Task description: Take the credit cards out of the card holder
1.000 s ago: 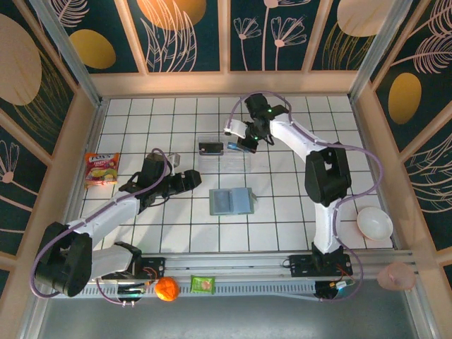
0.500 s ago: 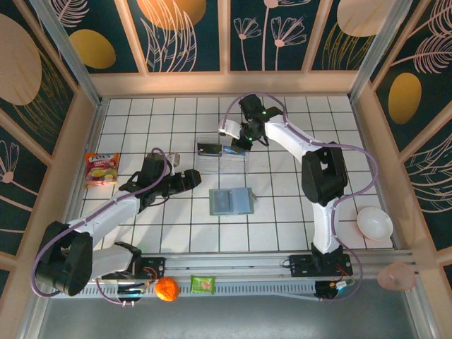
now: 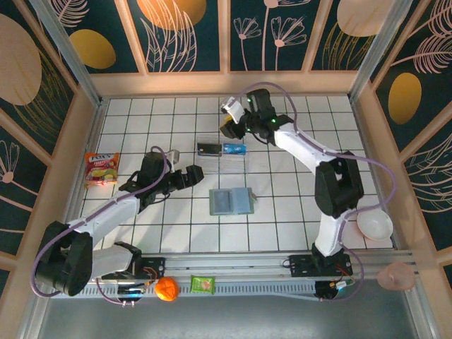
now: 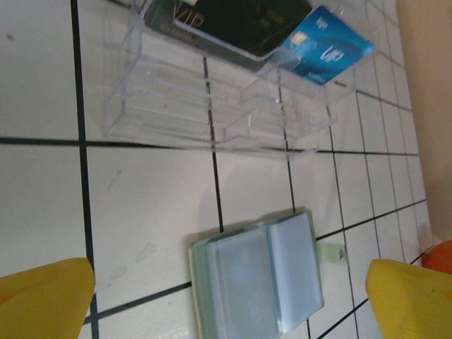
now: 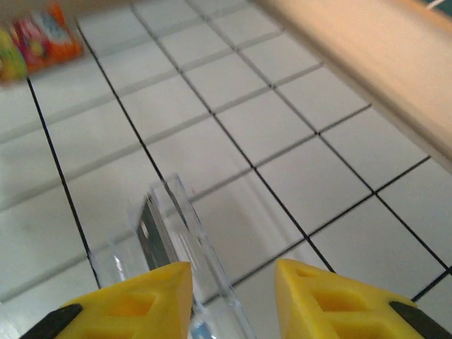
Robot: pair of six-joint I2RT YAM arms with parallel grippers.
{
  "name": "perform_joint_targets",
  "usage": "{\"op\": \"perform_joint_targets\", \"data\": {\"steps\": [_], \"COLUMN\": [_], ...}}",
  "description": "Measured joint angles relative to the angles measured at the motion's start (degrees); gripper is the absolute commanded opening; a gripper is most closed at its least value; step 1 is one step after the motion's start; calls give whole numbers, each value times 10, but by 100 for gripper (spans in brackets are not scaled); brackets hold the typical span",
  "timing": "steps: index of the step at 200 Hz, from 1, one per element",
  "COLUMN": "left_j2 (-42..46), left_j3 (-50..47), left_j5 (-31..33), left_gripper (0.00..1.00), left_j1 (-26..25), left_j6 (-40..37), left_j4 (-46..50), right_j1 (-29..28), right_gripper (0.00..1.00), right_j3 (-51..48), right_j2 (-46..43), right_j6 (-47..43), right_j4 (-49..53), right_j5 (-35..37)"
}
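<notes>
Card holder (image 3: 231, 201) lies open at frame centre on the table (image 3: 282, 219), with the left gripper (image 3: 196, 178) beside it, fingers wide apart and empty. Above it a clear tray (image 3: 244, 166) holds a dark card (image 4: 233, 18) lettered "VIP" and a blue credit card (image 3: 234, 149); beyond, the right gripper (image 3: 227, 129) hovers, fingers apart and empty. Likely next step: check the holder's pockets and pinch the edge of any card left in them.

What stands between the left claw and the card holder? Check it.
Nothing visible stands between the open left claw and the card holder; the clear tray sits farther back, off that path.
</notes>
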State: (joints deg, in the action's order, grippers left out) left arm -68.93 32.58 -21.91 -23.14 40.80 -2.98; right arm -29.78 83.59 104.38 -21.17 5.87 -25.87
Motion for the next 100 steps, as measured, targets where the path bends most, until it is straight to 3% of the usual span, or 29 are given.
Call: {"op": "perform_joint_targets", "data": {"steps": [28,56,100], "left_j2": [15,30,42], "left_j3": [-5,-32,-80], "left_j5": [3,-5,-17], "left_gripper": [99,99,99], "left_j1": [0,0,0], "left_j6": [3,11,15], "left_j4": [-38,-88,-118], "right_j1": [-2,-22,-173], "right_gripper": [40,42,44], "right_j3": [-110,-206,-291], "right_j2": [-82,-154,-190], "right_j6": [180,304,355], "right_j4": [-116,-140,-63], "right_j5": [5,45,155]}}
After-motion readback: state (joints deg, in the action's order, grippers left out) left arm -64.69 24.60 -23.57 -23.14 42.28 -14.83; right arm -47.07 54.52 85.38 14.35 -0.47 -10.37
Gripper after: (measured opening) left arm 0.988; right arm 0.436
